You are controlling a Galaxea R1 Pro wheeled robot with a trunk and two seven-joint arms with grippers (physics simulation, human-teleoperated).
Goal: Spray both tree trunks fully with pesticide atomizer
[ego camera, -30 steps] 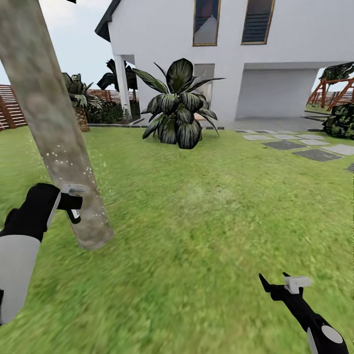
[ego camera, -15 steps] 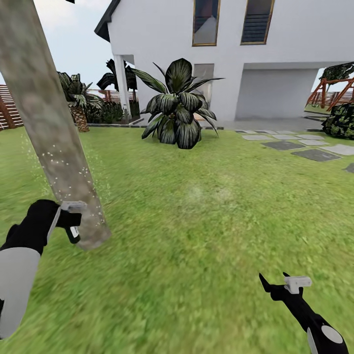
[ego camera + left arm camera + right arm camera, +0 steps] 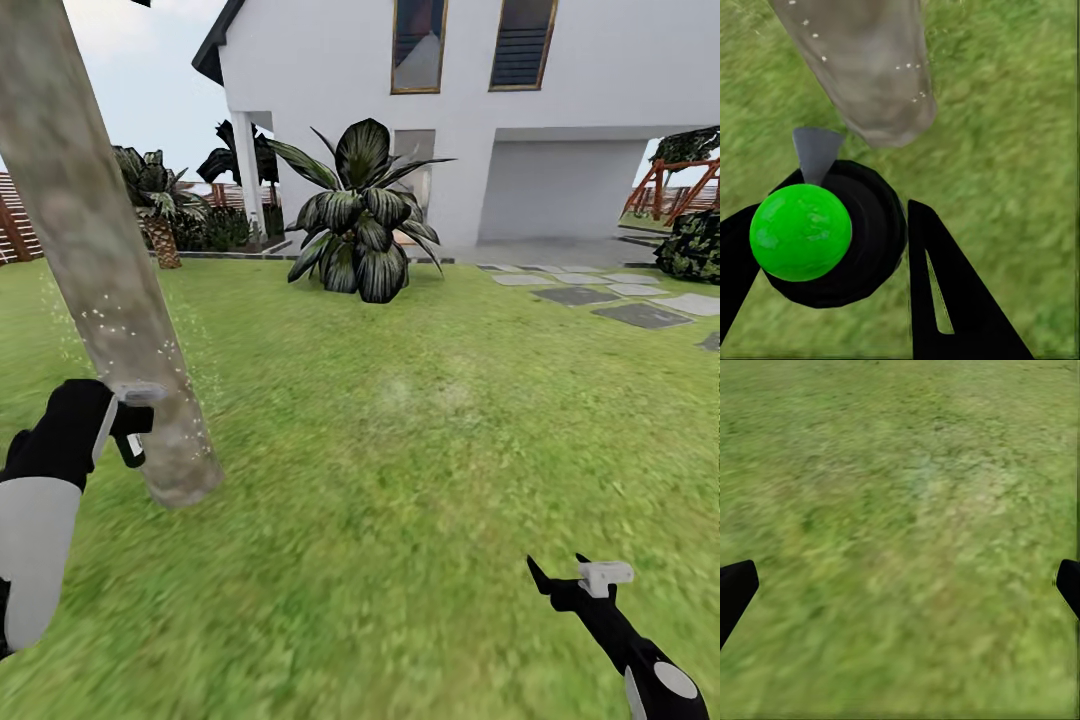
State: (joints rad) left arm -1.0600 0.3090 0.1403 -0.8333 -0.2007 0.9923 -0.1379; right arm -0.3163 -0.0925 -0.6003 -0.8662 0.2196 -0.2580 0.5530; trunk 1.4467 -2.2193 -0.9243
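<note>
Jaws, L gripper pinching atomizer w/ glossy green ball, beside mottled grey trunk; white specks on bark. Trunk top cut off. R gripper spread over blurry grass.

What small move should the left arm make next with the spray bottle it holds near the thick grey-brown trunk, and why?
Probably raise the left gripper and the dark, green-capped pesticide atomizer a little along the leaning grey-brown mottled tree trunk. The white pesticide specks cluster low on the trunk, while the bark above looks bare.
</note>
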